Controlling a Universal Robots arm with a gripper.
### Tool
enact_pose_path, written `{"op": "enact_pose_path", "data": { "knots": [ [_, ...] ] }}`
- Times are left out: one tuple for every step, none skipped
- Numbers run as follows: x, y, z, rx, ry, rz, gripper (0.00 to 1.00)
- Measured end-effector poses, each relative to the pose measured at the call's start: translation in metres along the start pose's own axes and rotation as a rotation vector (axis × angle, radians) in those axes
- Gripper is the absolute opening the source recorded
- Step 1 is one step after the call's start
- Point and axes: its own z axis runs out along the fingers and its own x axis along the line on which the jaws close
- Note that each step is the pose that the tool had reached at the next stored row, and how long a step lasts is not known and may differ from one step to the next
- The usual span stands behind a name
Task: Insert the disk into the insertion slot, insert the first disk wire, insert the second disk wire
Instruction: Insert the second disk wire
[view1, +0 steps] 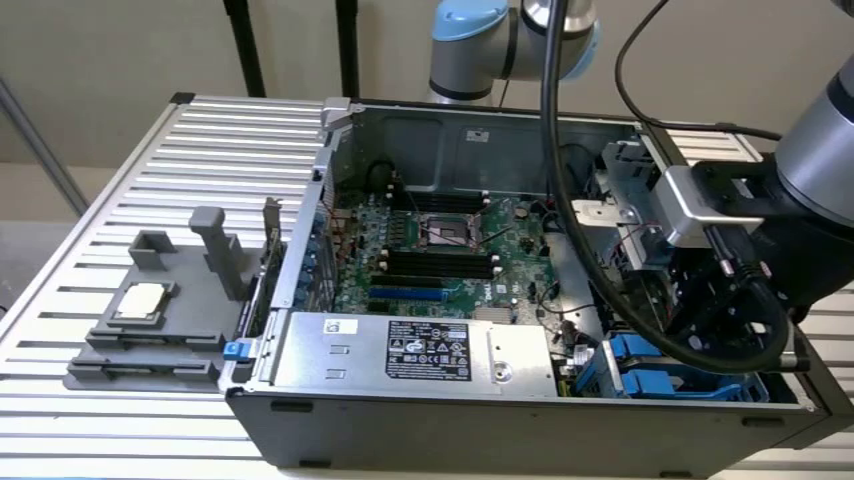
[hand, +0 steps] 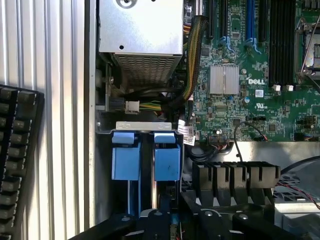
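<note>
At the computer case's (view1: 534, 420) lower corner, gripper (hand: 165, 220) fingers nearly pressed together, by the blue disk carrier; whether they hold anything can't be told. Disk (hand: 167, 162) sits in the insertion slot (hand: 142, 127). Judgement: confirm full seating; keep clear of loose cables (hand: 192, 45).

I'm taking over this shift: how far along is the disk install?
Looks done: the disk, in its blue carrier, sits in the insertion slot. In hand: the gripper is right at it; I cannot tell whether it holds anything. Left: a white wire connector lies loose beside the slot, so the wiring looks unfinished.
</note>
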Motion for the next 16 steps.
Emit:
{"op": "enact_pose_path", "data": {
  "knots": [
    [0.0, 0.0, -0.0003, -0.0001, 0.0001, 0.0, 0.25],
    [0.0, 0.0, -0.0011, -0.0001, 0.0008, 0.0, 0.25],
    [0.0, 0.0, -0.0017, -0.0001, 0.0006, 0.0, 0.25],
    [0.0, 0.0003, -0.0025, -0.0001, 0.0006, 0.0, 0.25],
    [0.0, 0.0012, -0.0033, -0.0002, 0.0007, -0.001, 0.25],
    [0.0, 0.0028, -0.0038, -0.0002, 0.0007, -0.001, 0.25],
    [0.0, 0.0056, -0.0042, -0.0002, 0.0006, -0.001, 0.25],
    [0.0, 0.0086, -0.0048, -0.0002, 0.0008, -0.002, 0.25],
    [0.0, 0.0116, -0.0055, -0.0002, 0.0008, -0.002, 0.25],
    [0.0, 0.0148, -0.0064, -0.0003, 0.0008, -0.002, 0.25],
    [0.0, 0.018, -0.0075, -0.0003, 0.001, -0.002, 0.25],
    [0.0, 0.0212, -0.0084, -0.0003, 0.0009, -0.003, 0.25],
    [0.0, 0.0246, -0.0093, -0.0003, 0.0007, -0.003, 0.25],
    [0.0, 0.0271, -0.0102, -0.0004, 0.0008, -0.004, 0.25],
    [0.0, 0.0289, -0.0107, -0.0003, 0.0005, -0.004, 0.25],
    [0.0, 0.0296, -0.0109, 0.0, 0.0006, -0.004, 0.25]
  ]
}}
